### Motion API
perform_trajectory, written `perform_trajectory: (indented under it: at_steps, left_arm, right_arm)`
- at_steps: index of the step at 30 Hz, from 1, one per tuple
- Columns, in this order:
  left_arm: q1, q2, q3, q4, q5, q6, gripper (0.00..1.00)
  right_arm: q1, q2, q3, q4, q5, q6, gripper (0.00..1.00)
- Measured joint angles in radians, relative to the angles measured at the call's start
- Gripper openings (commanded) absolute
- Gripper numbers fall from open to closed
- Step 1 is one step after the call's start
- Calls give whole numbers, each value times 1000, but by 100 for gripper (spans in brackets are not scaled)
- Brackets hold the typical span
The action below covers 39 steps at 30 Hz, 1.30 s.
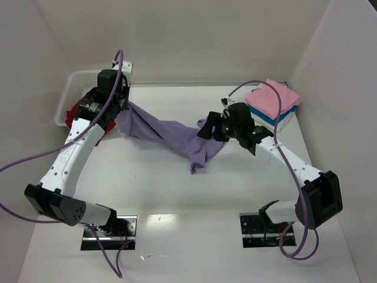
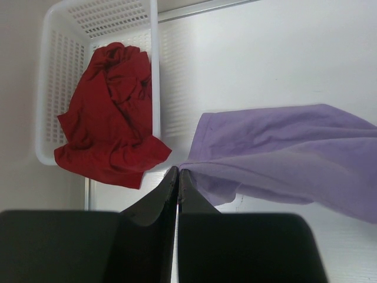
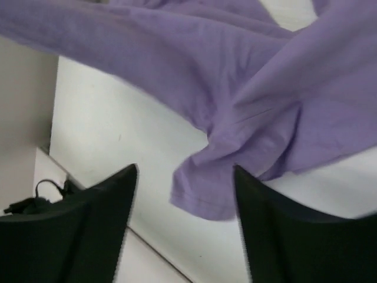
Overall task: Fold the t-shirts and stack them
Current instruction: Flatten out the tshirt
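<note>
The lavender t-shirt point(image 1: 171, 134) hangs stretched across the middle of the table, and its cloth point(image 2: 283, 147) fills the right of the left wrist view. My left gripper point(image 2: 178, 172) is shut on one edge of it, next to the basket point(image 1: 73, 88). My right gripper point(image 3: 186, 171) is open at the shirt's other end point(image 3: 235, 106); a loose fold droops between its fingers without being pinched. The deep red t-shirt point(image 2: 109, 112) lies crumpled in the basket, spilling over its near rim. At the back right, the pink t-shirt point(image 1: 273, 97) sits folded on the folded blue t-shirt point(image 1: 266, 118).
The white lattice basket point(image 2: 154, 59) stands at the back left against the wall. White walls close in the table at the back and on both sides. Purple cables loop from both arms. The arm bases point(image 1: 109, 227) are bolted at the near edge.
</note>
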Motion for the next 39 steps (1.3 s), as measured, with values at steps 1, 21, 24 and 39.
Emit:
perform_trajectory:
  at_steps: [1,21,24,39]
  left_arm:
    - [0,0,0,0,0,0,0]
    - [-15,20,-1,0,0,0,0]
    - [-16,23,-2,0,0,0,0]
    - [-16,36,-21,5,-12,-1,0]
  right_arm:
    - [0,-3,0,-7,29,-2,93]
    - [-55,155,-129,-29,333,97,66]
    - [-55,197,-142,-24,343,109,61]
    - [-55,310,-138,74,370,133,28]
